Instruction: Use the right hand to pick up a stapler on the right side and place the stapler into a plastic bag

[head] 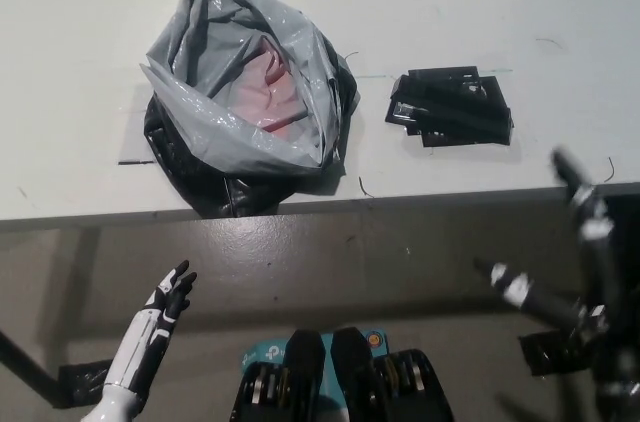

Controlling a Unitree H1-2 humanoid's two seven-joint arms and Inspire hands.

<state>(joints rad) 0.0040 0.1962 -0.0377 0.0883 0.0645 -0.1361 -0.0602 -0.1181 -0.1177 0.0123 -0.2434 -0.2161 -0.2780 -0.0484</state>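
A grey plastic bag (250,92) stands open on the white table (500,2), its mouth facing up, with something pinkish inside. To its right lies a black stapler (450,107) flat on the table, near the front edge. My black right hand (575,262) hovers at the lower right, in front of the table edge and below the stapler, fingers spread apart and holding nothing. My white left hand (160,322) rests low at the lower left, below the table, fingers apart and empty.
The table's front edge (400,200) runs across the middle of the view, with the floor below it. A dark patch of tape (545,352) lies on the floor at the lower right.
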